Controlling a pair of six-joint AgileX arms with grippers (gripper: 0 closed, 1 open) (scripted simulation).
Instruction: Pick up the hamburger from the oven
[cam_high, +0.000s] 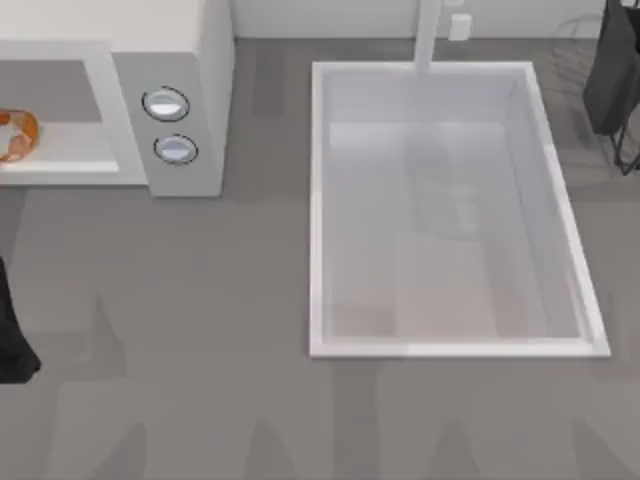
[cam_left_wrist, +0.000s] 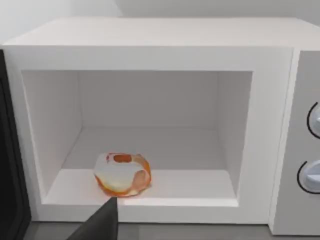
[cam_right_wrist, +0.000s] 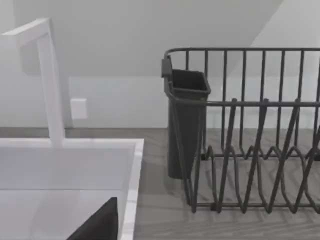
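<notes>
At roughly 9 o'clock in the top view, the hamburger sits near the front lip of the oven cavity. The left gripper hovers just in front; can't tell how wide it's open. I'd go in low and straight, clearing the sill.

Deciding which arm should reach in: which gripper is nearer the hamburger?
Left. The left gripper sits just in front of the hamburger at the oven mouth; the right arm is far off, past the sink, beside the dish rack.
</notes>
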